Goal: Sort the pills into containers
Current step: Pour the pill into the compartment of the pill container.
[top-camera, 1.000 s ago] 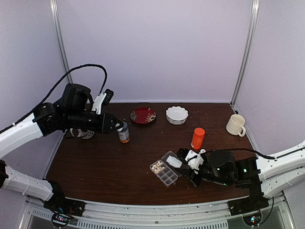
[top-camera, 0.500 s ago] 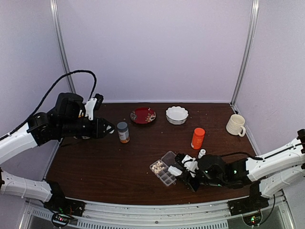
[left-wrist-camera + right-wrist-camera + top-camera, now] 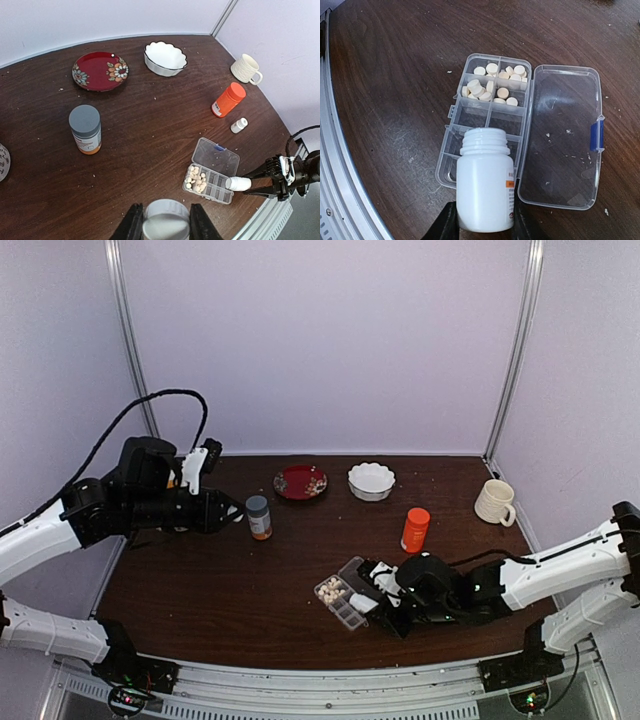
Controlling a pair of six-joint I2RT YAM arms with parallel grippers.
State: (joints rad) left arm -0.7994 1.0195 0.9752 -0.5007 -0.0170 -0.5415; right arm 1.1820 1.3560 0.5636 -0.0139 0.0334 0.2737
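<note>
The clear pill box [image 3: 471,116] lies open on the table, its lid [image 3: 565,135] folded flat to the right. Cream pills [image 3: 492,82] fill the four far cells; the other cells look empty. My right gripper [image 3: 482,222] is shut on an uncapped white bottle [image 3: 485,192], which lies tipped on its side with its mouth over the near cells. In the top view this gripper [image 3: 372,596] sits at the box [image 3: 352,612]. My left gripper [image 3: 166,225] is shut on a round grey cap [image 3: 166,227], held high over the left of the table [image 3: 228,510]. The left wrist view also shows the box [image 3: 220,187] and pills [image 3: 197,179].
An amber bottle with a grey top [image 3: 259,517] stands just right of the left gripper. An orange bottle [image 3: 415,529], a white scalloped bowl [image 3: 371,481], a red plate [image 3: 300,482] and a cream mug [image 3: 494,502] stand further back. A small white bottle stands near the box.
My right arm has lowered the white bottle, its mouth now over the pill box. My left gripper has drawn back left from the amber bottle, cap in its jaws.
</note>
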